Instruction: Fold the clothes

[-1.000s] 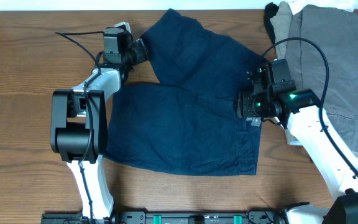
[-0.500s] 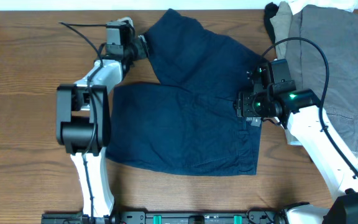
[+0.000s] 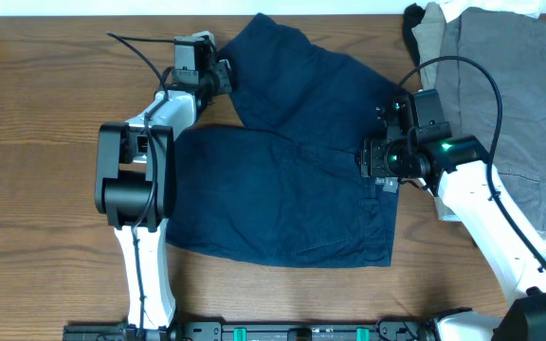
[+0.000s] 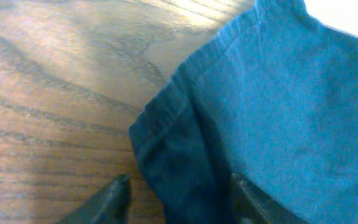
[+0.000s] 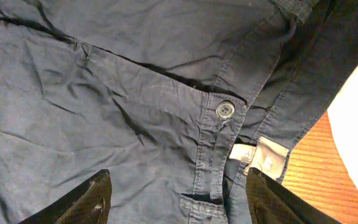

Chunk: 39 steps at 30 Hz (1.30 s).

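Judging progress, we find the crinkled navy cloth shorts (image 3: pixel 292 180) unfolded; left gripper (image 4: pixel 179 193) and right gripper (image 5: pixel 185 199) hold fingers apart.

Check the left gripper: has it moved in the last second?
Yes. In the overhead view the left gripper has shifted right, closer to the leg hem of the navy shorts, which have not moved.

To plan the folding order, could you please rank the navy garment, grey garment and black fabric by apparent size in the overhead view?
Largest: dark navy blue crinkled garment.
Middle: grey fabric garment, partly cut off by the frame edge.
Smallest: black fabric, only a sliver showing.
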{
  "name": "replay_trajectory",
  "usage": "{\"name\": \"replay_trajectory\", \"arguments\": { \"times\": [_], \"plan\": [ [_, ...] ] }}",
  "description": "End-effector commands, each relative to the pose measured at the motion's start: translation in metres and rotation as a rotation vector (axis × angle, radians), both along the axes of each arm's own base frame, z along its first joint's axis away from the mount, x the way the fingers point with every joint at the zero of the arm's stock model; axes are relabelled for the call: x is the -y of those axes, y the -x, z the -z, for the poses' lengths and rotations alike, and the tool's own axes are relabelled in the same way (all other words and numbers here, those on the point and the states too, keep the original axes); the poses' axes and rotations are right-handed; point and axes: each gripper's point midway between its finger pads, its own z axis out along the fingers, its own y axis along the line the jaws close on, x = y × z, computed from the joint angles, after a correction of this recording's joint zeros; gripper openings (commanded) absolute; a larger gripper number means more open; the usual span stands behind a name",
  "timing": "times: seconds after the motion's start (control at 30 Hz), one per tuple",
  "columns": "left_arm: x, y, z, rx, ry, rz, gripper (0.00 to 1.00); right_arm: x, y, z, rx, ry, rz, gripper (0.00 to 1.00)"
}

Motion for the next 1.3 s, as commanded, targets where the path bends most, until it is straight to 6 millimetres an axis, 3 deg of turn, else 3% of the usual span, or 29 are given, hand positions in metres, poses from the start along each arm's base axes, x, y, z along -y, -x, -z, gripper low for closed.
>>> {"name": "replay_trajectory", "arguments": {
  "times": [0.0,0.1,0.27,0.37,0.5,0.7,0.83,1.03,1.27],
  "plan": [
    [0.005,-0.003,0.008,-0.001,-0.011,0.013,0.29,-0.002,-0.002,-0.003,0.009,0.003,-0.002,0.68],
    [0.002,-0.005,0.007,0.003,-0.013,0.007,0.15,-0.002,-0.001,-0.002,0.005,0.004,-0.002,0.68],
    [-0.007,-0.005,0.008,-0.001,-0.015,-0.016,0.06,-0.002,-0.001,-0.002,0.005,0.004,-0.002,0.68],
    [-0.026,0.003,0.014,-0.072,-0.003,-0.096,0.06,-0.002,-0.001,-0.003,0.005,0.004,-0.002,0.67],
    [-0.056,0.031,0.016,-0.213,-0.032,-0.182,0.06,-0.002,-0.003,-0.003,0.013,0.001,-0.002,0.68],
    [-0.086,0.081,-0.002,-0.397,-0.064,-0.239,0.06,-0.004,-0.011,-0.008,0.051,-0.009,-0.002,0.68],
    [-0.089,0.113,-0.007,-0.511,-0.075,-0.243,0.06,-0.006,-0.016,-0.011,0.075,-0.015,-0.002,0.67],
    [-0.089,0.159,0.002,-0.697,-0.111,-0.206,0.06,-0.009,-0.031,-0.013,0.129,-0.027,-0.001,0.65],
    [-0.089,0.172,0.004,-0.744,-0.137,-0.163,0.06,-0.008,-0.081,0.017,0.214,0.006,0.039,0.66]
  ]
}}
